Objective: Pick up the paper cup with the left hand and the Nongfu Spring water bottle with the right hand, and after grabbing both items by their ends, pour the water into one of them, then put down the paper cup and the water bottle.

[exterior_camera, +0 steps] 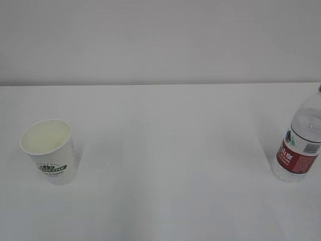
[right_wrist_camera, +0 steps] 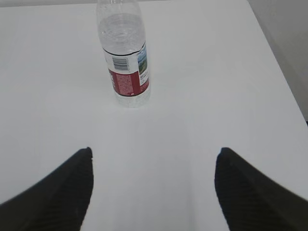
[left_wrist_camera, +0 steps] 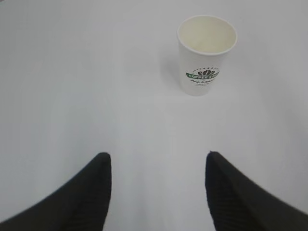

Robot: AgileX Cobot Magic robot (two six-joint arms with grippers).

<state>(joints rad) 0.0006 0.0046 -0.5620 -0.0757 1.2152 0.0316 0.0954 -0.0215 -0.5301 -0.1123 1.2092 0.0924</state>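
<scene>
Two things stood on the white table (exterior_camera: 165, 150), well apart, one toward each side. At the left stood the cup (exterior_camera: 50, 151), upright and free, its rolled rim open to a cream inside, a green round logo and green lettering on its wall; nothing could be seen in it. In the left wrist view the left gripper (left_wrist_camera: 159, 192) hung over bare table with its two black fingers (left_wrist_camera: 82, 197) spread wide and nothing between them; the cup (left_wrist_camera: 207, 55) stood ahead of it, a little right of the gap, apart from both fingers. The middle of the table was plain white, with a pale wall behind. At the far right stood the bottle (exterior_camera: 301, 143), upright, clear and ribbed, with a red-and-white label low on its body and part of it cut off by the picture's edge; water (right_wrist_camera: 122, 31) showed through the clear plastic above the label. In the right wrist view the right gripper (right_wrist_camera: 154, 190) also stood wide, holding nothing, its fingers (right_wrist_camera: 250, 192) dark at the bottom corners; the bottle (right_wrist_camera: 125, 57) stood ahead of it, slightly left of the gap and touching neither finger, its top out of the frame.
</scene>
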